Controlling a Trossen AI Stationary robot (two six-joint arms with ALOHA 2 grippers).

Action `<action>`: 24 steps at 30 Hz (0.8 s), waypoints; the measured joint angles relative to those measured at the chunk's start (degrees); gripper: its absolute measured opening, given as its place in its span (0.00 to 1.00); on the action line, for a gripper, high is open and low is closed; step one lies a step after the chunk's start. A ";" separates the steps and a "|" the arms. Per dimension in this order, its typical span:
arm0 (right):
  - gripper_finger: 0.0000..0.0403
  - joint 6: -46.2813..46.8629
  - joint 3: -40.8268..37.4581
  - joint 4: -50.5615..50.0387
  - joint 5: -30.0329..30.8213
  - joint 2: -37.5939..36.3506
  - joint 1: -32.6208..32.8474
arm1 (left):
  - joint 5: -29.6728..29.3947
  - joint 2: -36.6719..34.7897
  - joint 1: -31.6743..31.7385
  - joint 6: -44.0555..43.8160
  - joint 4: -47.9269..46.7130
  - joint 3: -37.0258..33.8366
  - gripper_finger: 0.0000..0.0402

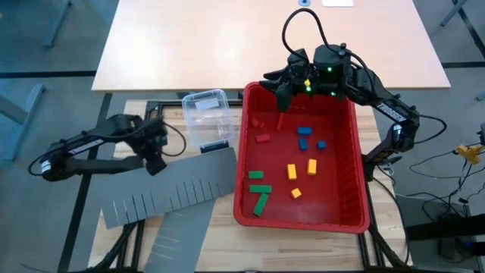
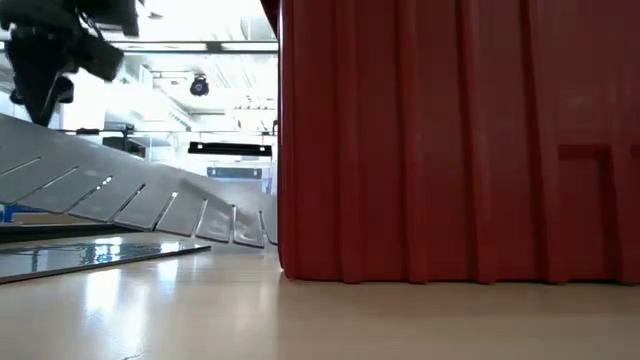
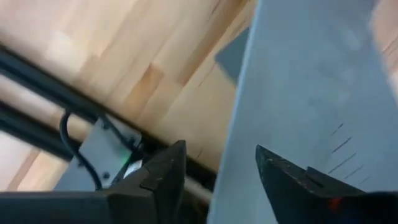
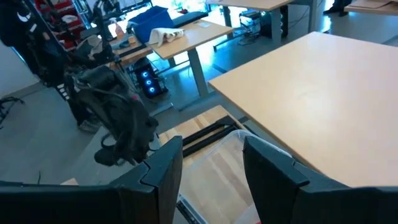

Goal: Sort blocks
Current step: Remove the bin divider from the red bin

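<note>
The blocks lie inside a red bin (image 1: 352,152): red ones (image 1: 263,138) at the far left, blue ones (image 1: 304,130) at the far middle, yellow ones (image 1: 292,172) in the centre, green ones (image 1: 260,199) at the near left. My right gripper (image 1: 282,87) hangs open above the bin's far left corner, pointing nearly level, with nothing between its fingers (image 4: 165,168). My left gripper (image 1: 155,161) points down, open, over the far edge of a grey slotted panel (image 3: 311,81); whether it touches the panel I cannot tell.
A clear plastic tub (image 1: 206,117) stands left of the bin's far end. The grey slotted panel (image 1: 170,189) slants, its left end raised (image 2: 60,160). A second grey panel (image 1: 174,239) lies near the front edge. The red bin wall (image 2: 450,140) fills the low view's right.
</note>
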 joint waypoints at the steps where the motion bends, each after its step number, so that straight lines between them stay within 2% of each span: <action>1: 0.37 0.00 0.00 0.00 0.00 0.00 0.00 | 0.00 1.03 0.00 0.53 -0.34 -0.38 0.45; 6: 0.36 0.14 0.00 0.00 0.00 0.00 0.00 | 1.42 4.90 0.00 3.22 -0.39 -1.39 0.51; 10: 0.37 0.17 0.00 -0.20 -0.02 0.00 0.00 | 9.29 6.09 0.00 5.69 -0.13 -1.52 0.50; 12: 0.38 0.13 0.00 -0.52 -0.02 0.00 0.00 | 11.36 6.15 0.02 6.01 0.15 -1.54 0.47; 15: 0.37 0.09 0.00 -0.69 -0.02 0.00 0.00 | 13.17 6.06 0.02 5.51 0.62 -1.56 0.36; 17: 0.37 -0.38 0.00 -0.70 -0.02 0.00 0.00 | 14.55 6.13 0.04 5.10 0.93 -1.56 0.24; 19: 0.36 -0.96 0.00 -0.70 -0.01 0.00 0.00 | 17.99 6.39 0.04 4.84 1.41 -1.74 0.09; 20: 0.36 -1.17 0.00 -0.72 0.00 0.00 -0.02 | 19.70 6.63 0.09 4.58 1.89 -1.79 0.05; 24: 0.34 -1.46 -0.01 -0.74 -0.02 0.00 -0.39 | 24.32 7.23 -0.11 4.66 2.87 -2.13 0.01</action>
